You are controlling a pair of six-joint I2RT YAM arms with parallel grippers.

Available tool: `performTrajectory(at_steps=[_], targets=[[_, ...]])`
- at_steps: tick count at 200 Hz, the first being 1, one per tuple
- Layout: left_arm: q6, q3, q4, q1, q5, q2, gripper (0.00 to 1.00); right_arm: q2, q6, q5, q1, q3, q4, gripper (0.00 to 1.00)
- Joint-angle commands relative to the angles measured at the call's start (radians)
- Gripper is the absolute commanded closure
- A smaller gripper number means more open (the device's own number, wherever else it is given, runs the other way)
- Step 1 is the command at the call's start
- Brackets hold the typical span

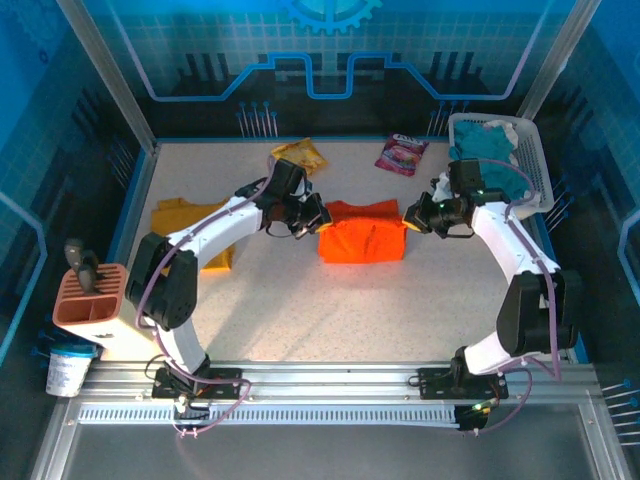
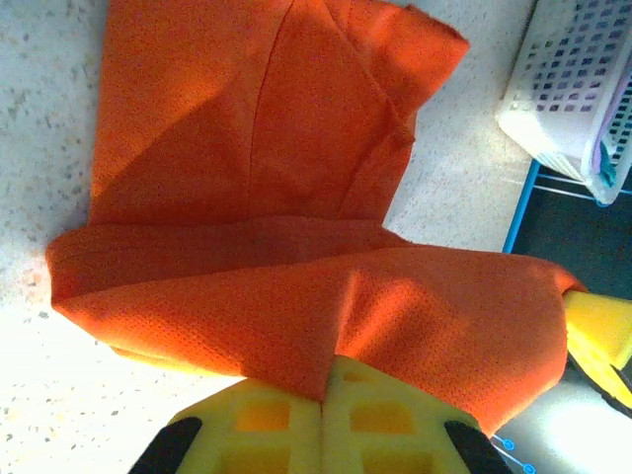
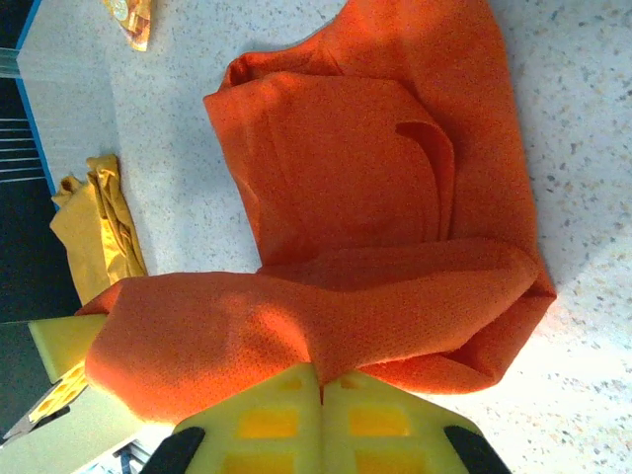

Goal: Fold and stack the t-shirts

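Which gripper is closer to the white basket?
Right. The right gripper grips the orange t-shirt edge facing the white basket; the left gripper grips its opposite edge, farther away.

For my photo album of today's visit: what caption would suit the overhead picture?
Folding time: the left hand and right hand each pinch an edge of the orange t-shirt on the table.

Speckled light table [image 1: 300, 300], bounded by blue edging. Centre: orange t-shirt [image 1: 365, 238], partly folded. Left side: mustard t-shirt [image 1: 176, 213], crumpled, well apart from the orange one. Far edge: yellow packet [image 1: 300, 155] and pink packet [image 1: 402, 154], apart from each other. Far right corner: white basket [image 1: 532, 155] holding teal cloth
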State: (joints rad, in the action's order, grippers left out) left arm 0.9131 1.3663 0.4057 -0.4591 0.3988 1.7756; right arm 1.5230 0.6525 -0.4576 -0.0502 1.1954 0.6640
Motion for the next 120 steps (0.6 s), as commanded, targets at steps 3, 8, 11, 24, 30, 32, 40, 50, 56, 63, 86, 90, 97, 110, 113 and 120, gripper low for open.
performTrajectory(at_steps=[3, 8, 11, 24, 30, 32, 40, 50, 56, 63, 86, 90, 97, 110, 113, 120], targets=[[-0.028, 0.063, -0.002, 0.014, 0.033, 0.038, 1.00, 0.035, -0.018, -0.032, 0.016, 0.061, -0.023, 1.00], [-0.028, 0.072, -0.002, 0.015, 0.036, 0.046, 1.00, 0.043, -0.017, -0.031, 0.015, 0.068, -0.023, 1.00], [-0.029, 0.077, -0.002, 0.016, 0.037, 0.052, 1.00, 0.047, -0.017, -0.032, 0.015, 0.071, -0.024, 1.00], [-0.030, 0.095, -0.003, 0.019, 0.041, 0.072, 1.00, 0.065, -0.014, -0.030, 0.017, 0.088, -0.030, 1.00], [-0.030, 0.102, -0.006, 0.020, 0.044, 0.082, 1.00, 0.073, -0.014, -0.027, 0.018, 0.095, -0.030, 1.00], [-0.030, 0.105, -0.008, 0.022, 0.045, 0.087, 1.00, 0.077, -0.014, -0.028, 0.017, 0.097, -0.030, 1.00], [-0.035, 0.115, -0.012, 0.023, 0.052, 0.101, 1.00, 0.090, -0.016, -0.027, 0.016, 0.106, -0.032, 1.00], [-0.040, 0.131, -0.009, 0.029, 0.055, 0.119, 1.00, 0.106, -0.016, -0.027, 0.017, 0.118, -0.033, 1.00], [-0.043, 0.137, -0.010, 0.032, 0.054, 0.128, 1.00, 0.115, -0.016, -0.027, 0.017, 0.124, -0.035, 1.00], [-0.045, 0.143, -0.014, 0.038, 0.055, 0.136, 1.00, 0.126, -0.017, -0.027, 0.017, 0.133, -0.035, 1.00], [-0.058, 0.161, -0.027, 0.050, 0.058, 0.157, 1.00, 0.160, -0.022, -0.023, 0.017, 0.162, -0.033, 1.00], [-0.061, 0.164, -0.029, 0.053, 0.057, 0.160, 1.00, 0.167, -0.022, -0.022, 0.017, 0.165, -0.035, 1.00], [-0.063, 0.170, -0.032, 0.057, 0.055, 0.167, 1.00, 0.179, -0.022, -0.019, 0.019, 0.172, -0.034, 1.00], [-0.063, 0.181, -0.036, 0.067, 0.061, 0.182, 1.00, 0.199, -0.022, -0.026, 0.017, 0.183, -0.039, 1.00], [-0.064, 0.184, -0.037, 0.069, 0.062, 0.185, 1.00, 0.203, -0.021, -0.026, 0.018, 0.185, -0.041, 1.00], [-0.062, 0.189, -0.042, 0.073, 0.063, 0.193, 1.00, 0.211, -0.020, -0.026, 0.017, 0.188, -0.050, 1.00]])
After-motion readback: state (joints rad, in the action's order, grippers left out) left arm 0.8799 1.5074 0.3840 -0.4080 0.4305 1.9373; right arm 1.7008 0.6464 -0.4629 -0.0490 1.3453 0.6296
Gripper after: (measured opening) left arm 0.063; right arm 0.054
